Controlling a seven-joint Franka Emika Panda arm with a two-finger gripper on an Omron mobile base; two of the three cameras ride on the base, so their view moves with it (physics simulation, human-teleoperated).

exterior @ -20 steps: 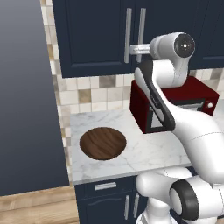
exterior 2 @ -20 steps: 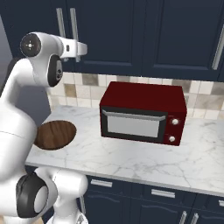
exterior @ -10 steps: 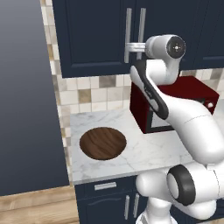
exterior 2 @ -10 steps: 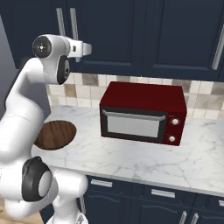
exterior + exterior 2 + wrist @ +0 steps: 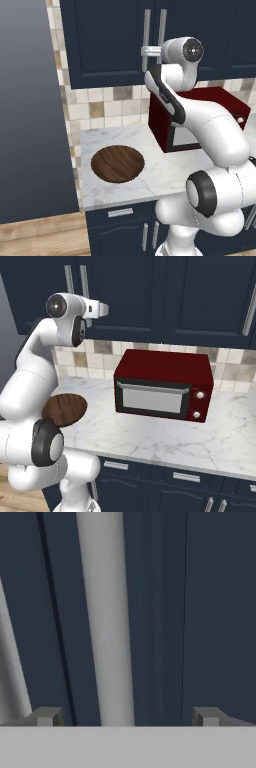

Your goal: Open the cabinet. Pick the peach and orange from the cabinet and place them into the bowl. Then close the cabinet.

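Observation:
The navy cabinet [image 5: 105, 40] [image 5: 150, 296] has both doors shut, so the peach and the orange are hidden. My gripper [image 5: 145, 51] [image 5: 103, 308] is raised to the height of its two silver bar handles. In the hand view the gripper [image 5: 126, 717] is open, its fingertips [image 5: 46, 717] wide apart, and one bar handle [image 5: 105, 612] stands between them, just right of the door seam. The second handle [image 5: 10, 662] shows at the left edge. I cannot tell whether the fingers touch the bar. The brown wooden bowl [image 5: 117, 163] [image 5: 65, 410] sits empty on the counter below.
A dark red microwave [image 5: 200, 120] [image 5: 162, 383] stands on the marble counter [image 5: 150, 175] to the right of the bowl. A tall grey panel [image 5: 30, 110] bounds the counter on the left. Navy base cabinets [image 5: 165, 481] run below.
The hand has crept a little closer to the cabinet handles and the upper arm has swung round. The bowl, the microwave and the doors have not moved.

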